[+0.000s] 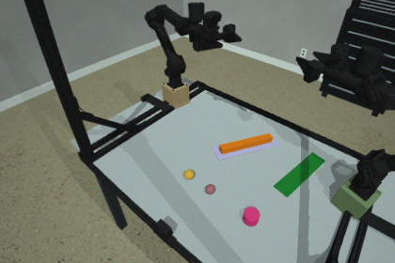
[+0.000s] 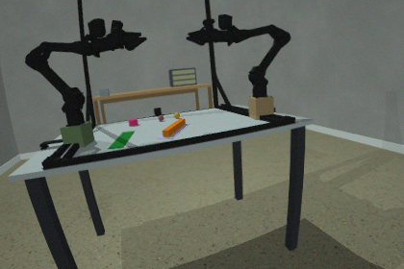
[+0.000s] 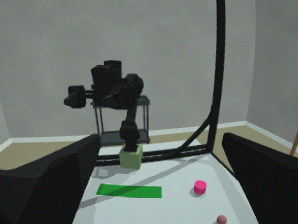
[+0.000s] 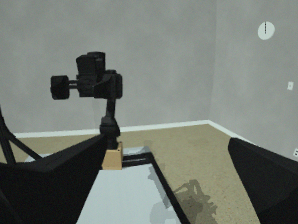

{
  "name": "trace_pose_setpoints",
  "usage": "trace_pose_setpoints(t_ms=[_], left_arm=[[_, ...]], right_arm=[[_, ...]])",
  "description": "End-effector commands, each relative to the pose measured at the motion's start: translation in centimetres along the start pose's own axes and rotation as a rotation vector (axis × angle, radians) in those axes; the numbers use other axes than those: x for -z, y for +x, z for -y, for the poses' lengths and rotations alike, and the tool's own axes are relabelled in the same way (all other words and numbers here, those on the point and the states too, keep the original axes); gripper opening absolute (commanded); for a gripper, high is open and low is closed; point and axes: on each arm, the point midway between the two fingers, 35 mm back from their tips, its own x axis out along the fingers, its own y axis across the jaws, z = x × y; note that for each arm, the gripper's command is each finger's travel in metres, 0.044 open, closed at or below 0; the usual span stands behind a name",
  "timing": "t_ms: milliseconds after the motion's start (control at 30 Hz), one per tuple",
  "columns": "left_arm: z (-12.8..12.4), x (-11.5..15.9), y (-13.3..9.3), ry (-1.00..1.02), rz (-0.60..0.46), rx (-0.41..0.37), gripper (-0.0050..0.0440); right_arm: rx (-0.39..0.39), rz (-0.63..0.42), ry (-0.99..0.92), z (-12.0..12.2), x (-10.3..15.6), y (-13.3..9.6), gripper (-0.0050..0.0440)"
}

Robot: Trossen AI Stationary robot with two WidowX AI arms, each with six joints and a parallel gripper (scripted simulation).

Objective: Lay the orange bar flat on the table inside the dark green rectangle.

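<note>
The orange bar [image 1: 246, 143] lies flat on the lavender rectangle [image 1: 244, 150] in the middle of the table. The dark green rectangle [image 1: 299, 174] is beside it, nearer the right arm's green base [image 1: 355, 199], with nothing on it. My left gripper [image 1: 233, 37] is open and empty, high in the air above the far side by its tan base [image 1: 175, 94]. My right gripper [image 1: 306, 67] is open and empty, high above the table's right edge.
A yellow ball [image 1: 189, 174], a dull red ball [image 1: 210, 189] and a pink cylinder [image 1: 251, 216] stand on the near part of the table. A black frame post [image 1: 52, 60] rises at the left corner, and black rails run along the table edges.
</note>
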Motion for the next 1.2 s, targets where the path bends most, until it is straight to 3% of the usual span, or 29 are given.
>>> trace_pose_setpoints(t_ms=[0, 733, 1033, 1100, 1167], left_arm=[[0.0, 0.0, 0.0, 0.000, 0.000, 0.000, 0.0440], [0.0, 0.0, 0.0, 0.000, 0.000, 0.000, 0.0440], [0.0, 0.0, 0.0, 0.000, 0.000, 0.000, 0.0440], [0.0, 0.0, 0.0, 0.000, 0.000, 0.000, 0.0440], [0.0, 0.0, 0.0, 0.000, 0.000, 0.000, 0.0440]], right_arm=[[0.000, 0.000, 0.000, 0.0, 0.0, 0.0, 0.0440], [-0.003, -0.018, 0.023, -0.1, 0.2, 0.3, 0.0440], [-0.007, -0.212, 0.267, -1.3, 2.9, 3.6, 0.0440], [-0.007, -0.212, 0.267, -1.3, 2.9, 3.6, 0.0440], [0.004, -0.290, 0.360, -1.8, 4.2, 4.8, 0.0440]])
